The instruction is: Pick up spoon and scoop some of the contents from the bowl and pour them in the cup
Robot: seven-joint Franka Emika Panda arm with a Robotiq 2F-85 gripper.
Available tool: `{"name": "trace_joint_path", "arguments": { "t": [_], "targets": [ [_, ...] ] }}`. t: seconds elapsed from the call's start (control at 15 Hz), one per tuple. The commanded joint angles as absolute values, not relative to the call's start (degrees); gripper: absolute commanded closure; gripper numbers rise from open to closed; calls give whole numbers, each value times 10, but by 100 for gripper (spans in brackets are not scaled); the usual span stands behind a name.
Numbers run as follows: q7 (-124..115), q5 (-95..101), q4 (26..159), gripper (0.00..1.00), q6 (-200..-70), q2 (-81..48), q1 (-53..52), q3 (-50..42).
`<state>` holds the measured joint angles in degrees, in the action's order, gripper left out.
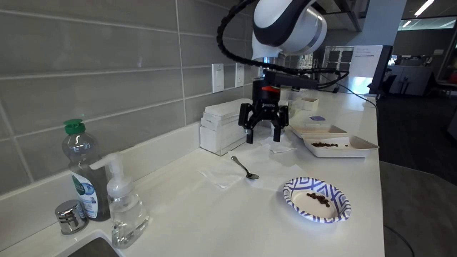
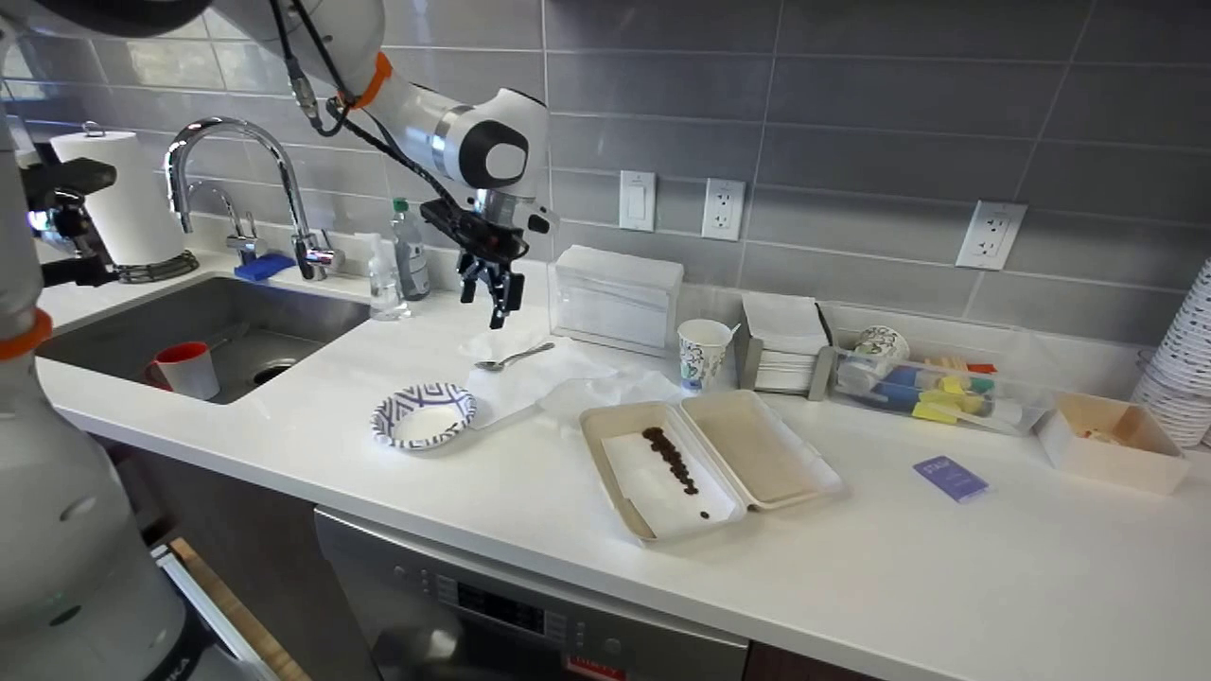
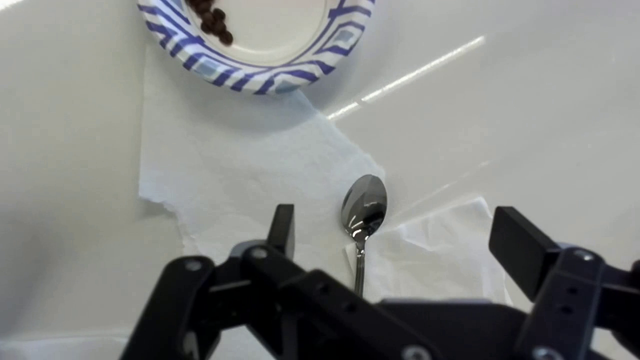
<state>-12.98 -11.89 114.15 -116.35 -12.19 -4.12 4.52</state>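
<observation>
A white robot arm (image 1: 301, 35) reaches over a white kitchen counter (image 1: 200, 221). Its black gripper (image 1: 263, 138) hangs fingers down above the counter, spread wide and apart from the things below. The spoon (image 3: 364, 220), slim and metal, lies on rumpled white napkins (image 3: 240, 165); in the wrist view it shows between the two fingers, its rounded end toward the bowl (image 1: 303, 207). The bowl is round with a blue-patterned rim, overlaps a napkin there, and holds a few brown pieces (image 1: 319, 198). Near the counter's front edge, seen in both exterior views, is a shallow square takeout container with its lid folded back; a line of dark brown bits (image 2: 670, 457) lies on white paper inside. The cup (image 2: 705, 355), white with a bluish print, stands upright toward the tiled wall (image 1: 89, 71), between a box of napkins (image 2: 620, 303) and a stack of napkins (image 2: 785, 331). In an exterior view, a soap pump (image 2: 383, 284) and a green-capped bottle (image 2: 412, 255) stand by the sink (image 2: 293, 312), which holds a red-and-white mug (image 2: 189, 371).
</observation>
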Motion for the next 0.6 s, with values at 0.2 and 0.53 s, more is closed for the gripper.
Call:
{"name": "trace_joint_path", "arguments": {
  "t": [0.2,0.53],
  "targets": [
    [-129,-120,1119,0,-1193,-169,-52,45],
    [-143,-126,1102,0,-1167,-182,-50,43]
  ]
}}
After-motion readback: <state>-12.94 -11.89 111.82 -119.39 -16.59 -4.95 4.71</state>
